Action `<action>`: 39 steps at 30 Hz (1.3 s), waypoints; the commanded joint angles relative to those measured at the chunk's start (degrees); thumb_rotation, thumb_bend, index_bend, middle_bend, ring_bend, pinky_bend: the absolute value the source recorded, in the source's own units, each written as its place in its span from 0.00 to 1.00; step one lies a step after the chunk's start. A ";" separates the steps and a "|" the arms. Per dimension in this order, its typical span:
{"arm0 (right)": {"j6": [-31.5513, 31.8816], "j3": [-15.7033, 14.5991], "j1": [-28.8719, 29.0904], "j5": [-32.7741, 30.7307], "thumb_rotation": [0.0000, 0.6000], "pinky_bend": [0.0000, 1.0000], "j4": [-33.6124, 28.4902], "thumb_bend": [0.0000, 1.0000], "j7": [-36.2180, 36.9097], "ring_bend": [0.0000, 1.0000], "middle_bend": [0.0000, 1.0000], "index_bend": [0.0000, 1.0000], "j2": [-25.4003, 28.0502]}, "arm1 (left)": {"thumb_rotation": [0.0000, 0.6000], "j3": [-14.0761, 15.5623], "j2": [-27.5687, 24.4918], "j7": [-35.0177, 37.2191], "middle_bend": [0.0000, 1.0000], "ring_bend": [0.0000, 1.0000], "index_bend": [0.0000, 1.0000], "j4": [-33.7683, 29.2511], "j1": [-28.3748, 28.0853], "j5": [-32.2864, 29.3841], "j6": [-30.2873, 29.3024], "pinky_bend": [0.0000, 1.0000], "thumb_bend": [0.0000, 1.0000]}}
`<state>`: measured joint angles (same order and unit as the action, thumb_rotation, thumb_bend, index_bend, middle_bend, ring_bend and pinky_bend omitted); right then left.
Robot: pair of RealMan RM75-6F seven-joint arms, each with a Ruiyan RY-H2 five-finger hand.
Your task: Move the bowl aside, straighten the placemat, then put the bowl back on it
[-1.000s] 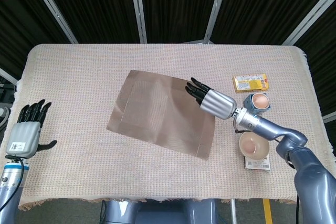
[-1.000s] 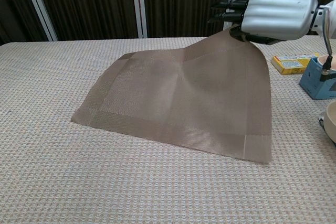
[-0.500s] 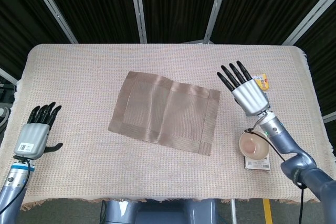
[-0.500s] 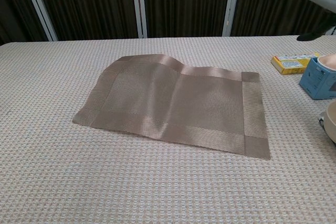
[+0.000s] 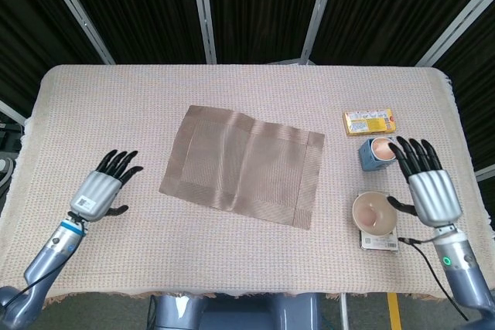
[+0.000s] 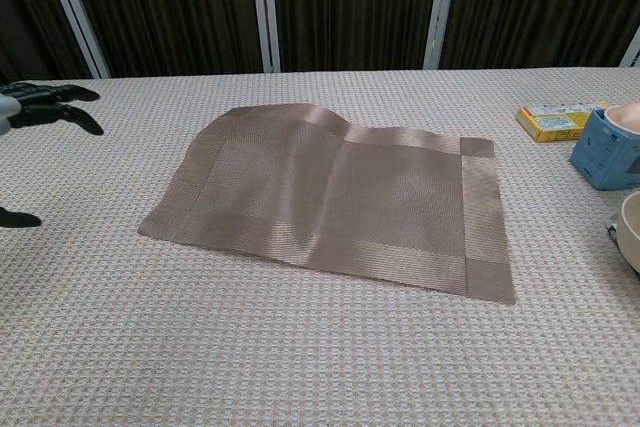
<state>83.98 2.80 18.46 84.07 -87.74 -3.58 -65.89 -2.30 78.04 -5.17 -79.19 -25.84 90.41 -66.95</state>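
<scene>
Fingers of right hand (image 5: pixel 431 191) spread, nothing held; bowl (image 5: pixel 374 213) just at 9 o'clock of it, placemat (image 5: pixel 244 165) further at 9–10 o'clock; left hand (image 5: pixel 99 191) likewise spread, well apart; right judged nearer for bowl return

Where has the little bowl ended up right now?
In the head view, the small cream bowl sits near the table's right front edge, off the brown woven placemat, beside the right hand and just in front of the blue cup.

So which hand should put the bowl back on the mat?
Probably the right hand. It is open and right beside the bowl, which sits on the right of the table. The left hand is open too, but it is over on the far side of the mat.
</scene>
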 commanded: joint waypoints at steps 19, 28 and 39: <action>4.57 -2.54 -7.83 -0.55 1.00 0.00 -8.49 0.00 -4.66 0.00 0.00 0.00 0.30 | 1.00 -2.42 21.23 2.15 0.00 0.00 0.28 17.35 -9.55 -0.11 7.12 0.00 0.14; 3.91 -1.51 -8.26 -0.65 1.00 0.00 -8.34 0.00 -4.48 0.00 0.00 0.00 0.40 | 1.00 -3.12 25.22 3.73 0.00 0.00 0.28 20.40 -12.36 -0.59 8.50 0.00 0.14; 3.90 -0.53 -8.80 -0.17 1.00 0.00 -8.48 0.00 -4.25 0.00 0.00 0.00 0.68 | 1.00 -1.85 25.90 5.70 0.00 0.00 0.28 21.85 -12.54 -0.83 8.30 0.00 0.13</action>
<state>87.88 2.26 9.68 83.89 -96.21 -7.84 -65.22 -4.23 103.98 0.43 -57.36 -38.42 89.57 -58.55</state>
